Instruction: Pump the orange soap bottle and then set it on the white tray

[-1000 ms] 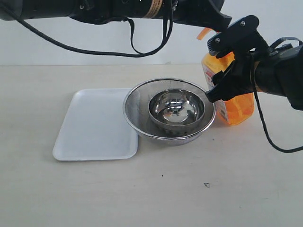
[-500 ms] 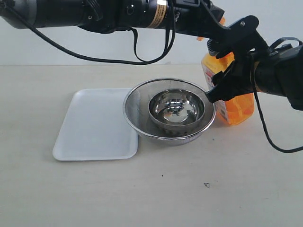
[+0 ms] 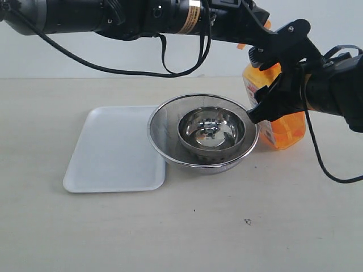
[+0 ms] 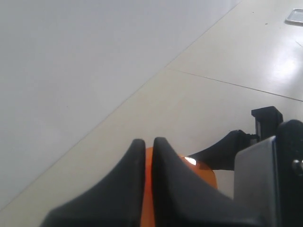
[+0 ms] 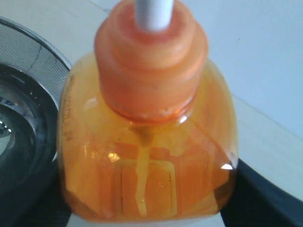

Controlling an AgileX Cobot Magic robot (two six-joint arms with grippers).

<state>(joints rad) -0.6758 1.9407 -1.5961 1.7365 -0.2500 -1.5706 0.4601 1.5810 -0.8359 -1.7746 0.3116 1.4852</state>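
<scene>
The orange soap bottle (image 3: 286, 127) stands on the table at the right, just behind the mesh bowl. My right gripper (image 3: 277, 79) is shut on its body, one black finger on each side; the right wrist view fills with the bottle (image 5: 147, 156), its orange collar and white stem (image 5: 154, 12). My left arm reaches across from the left, and my left gripper (image 3: 256, 27) sits on top of the pump head. In the left wrist view its fingers (image 4: 165, 179) are pressed almost together, with the orange pump head (image 4: 201, 171) right under them. The white tray (image 3: 108, 147) lies flat at the left.
A round steel mesh bowl (image 3: 156, 122) with a smaller shiny steel bowl (image 3: 211, 130) inside sits between the tray and the bottle, touching the tray's right edge. A black cable (image 3: 317, 158) hangs from the right arm over the table.
The left arm has come down and right over the bottle's top, with the tip of the pump spout still showing just below the gripper. The right gripper and the bottle have stayed put.
</scene>
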